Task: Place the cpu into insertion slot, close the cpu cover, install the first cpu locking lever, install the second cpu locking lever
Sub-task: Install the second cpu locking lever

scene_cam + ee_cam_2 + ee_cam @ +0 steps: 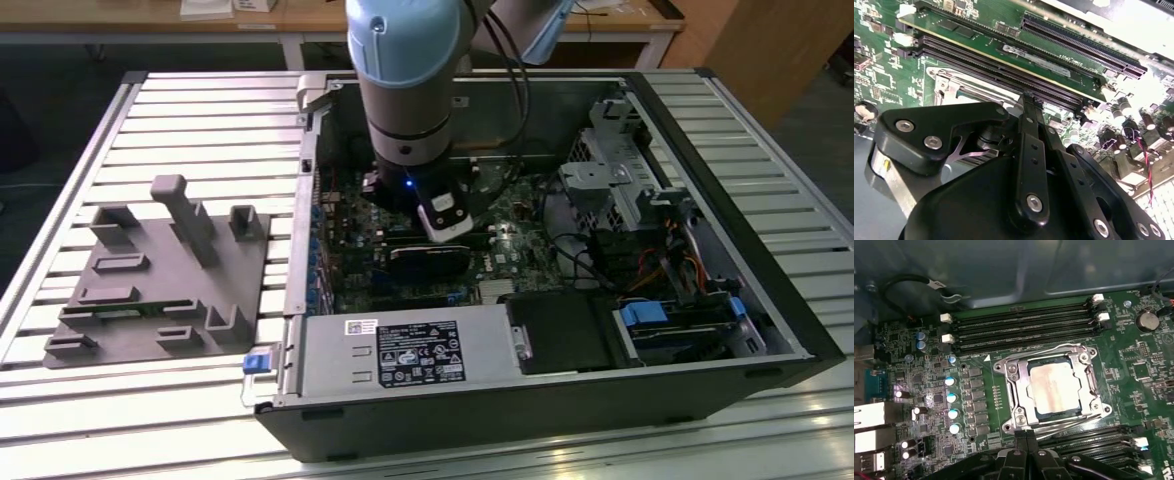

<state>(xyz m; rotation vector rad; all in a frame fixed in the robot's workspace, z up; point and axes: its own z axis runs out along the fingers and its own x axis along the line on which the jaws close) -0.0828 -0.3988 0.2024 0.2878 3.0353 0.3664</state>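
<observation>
In the first wrist view the cpu [1055, 386] lies flat in the insertion slot [1090, 371] on the green board, its pale silver top showing. The cpu cover [1019, 386] lies closed over it as a silvery frame. One thin wire locking lever [1044, 351] runs along the edge by the memory slots, and a second lever [1069, 424] runs along the opposite edge. My gripper [1026, 436] is shut, its tips at the socket's edge next to that second lever. In the second wrist view the gripper [1027, 97] tips meet just over the cover's frame [949, 82]. In the exterior view the gripper [447, 235] reaches down into the case.
Long black memory slots [1024, 322] flank the socket on both sides. Blue-topped capacitors [952, 397] and a coin battery [1146, 320] stand nearby. A long black card [427, 262], the power supply [400, 350] and drive bays [667, 320] crowd the case. A grey fixture [160, 270] sits at the exterior view's left.
</observation>
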